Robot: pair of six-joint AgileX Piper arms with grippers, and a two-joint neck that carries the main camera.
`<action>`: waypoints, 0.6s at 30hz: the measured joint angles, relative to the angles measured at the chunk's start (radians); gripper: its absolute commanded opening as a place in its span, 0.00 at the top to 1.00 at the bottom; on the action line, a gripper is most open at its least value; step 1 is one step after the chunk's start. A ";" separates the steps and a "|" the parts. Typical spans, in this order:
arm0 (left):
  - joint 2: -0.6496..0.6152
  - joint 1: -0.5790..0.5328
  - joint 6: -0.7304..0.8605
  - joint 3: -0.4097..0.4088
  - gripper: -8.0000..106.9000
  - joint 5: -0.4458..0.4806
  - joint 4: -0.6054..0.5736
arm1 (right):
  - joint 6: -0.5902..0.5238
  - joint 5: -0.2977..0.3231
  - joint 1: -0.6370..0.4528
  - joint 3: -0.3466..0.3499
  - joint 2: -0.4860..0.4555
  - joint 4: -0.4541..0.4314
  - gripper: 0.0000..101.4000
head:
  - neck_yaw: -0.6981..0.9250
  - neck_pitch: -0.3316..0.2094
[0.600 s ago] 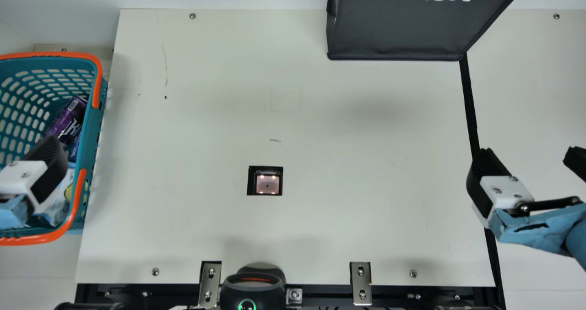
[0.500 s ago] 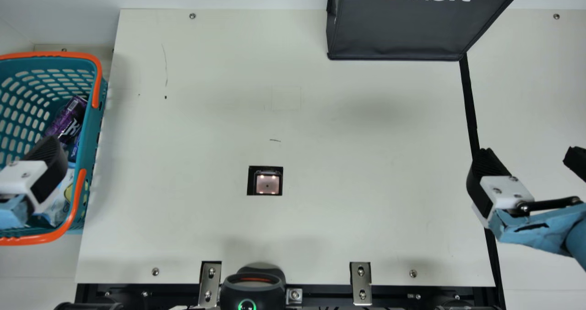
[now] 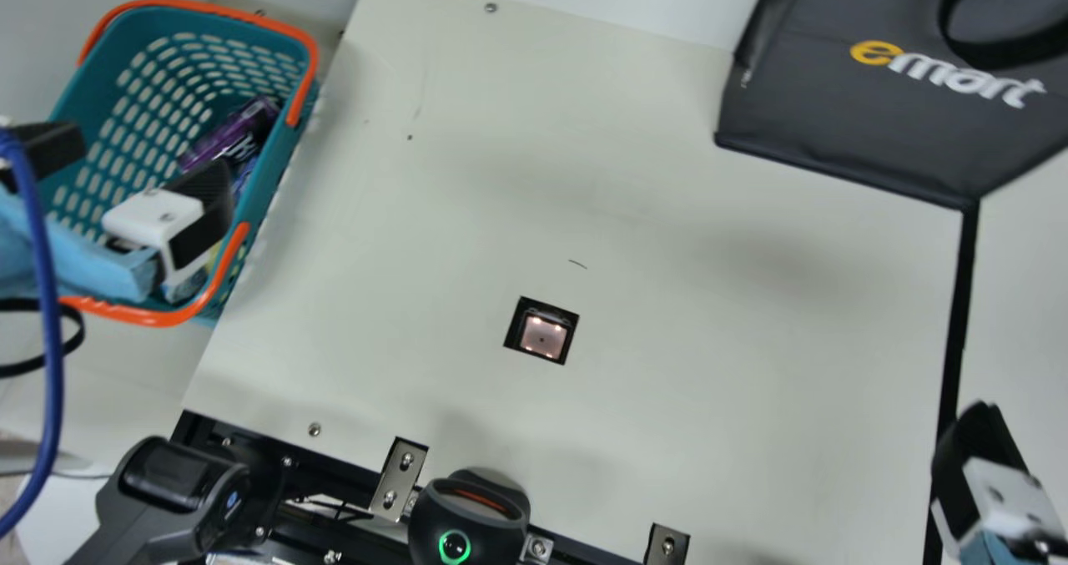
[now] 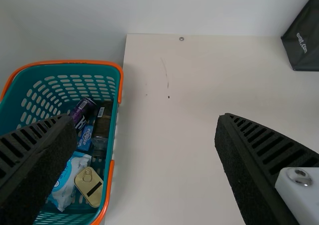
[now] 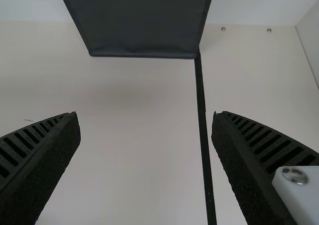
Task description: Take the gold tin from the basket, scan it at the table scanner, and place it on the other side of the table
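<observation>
Likely checkout station, basket (image 3: 282,164), table scanner (image 3: 542,336)

The neck's camera has turned, so the main view now shows the counter (image 3: 667,398) at a slant. More of the basket (image 3: 282,164) and of the dark bag's strap (image 3: 1010,54) comes into view, with the left hand's (image 3: 150,158) other finger (image 3: 54,148) and a blue cable (image 3: 52,340).

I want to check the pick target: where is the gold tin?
The left wrist view shows the gold tin in the teal basket at the left of the table, beside the white packet and near the table-side wall.
</observation>
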 measured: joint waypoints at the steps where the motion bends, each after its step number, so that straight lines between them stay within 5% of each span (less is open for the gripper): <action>1: 0.000 0.000 0.000 0.000 0.15 0.000 0.000 | 0.000 0.000 0.000 0.000 0.000 0.000 0.06 | 0.005 0.002; 18: 0.000 0.000 0.000 0.000 0.15 0.000 0.000 | 0.000 0.000 0.000 0.000 0.000 0.000 0.06 | 0.008 0.002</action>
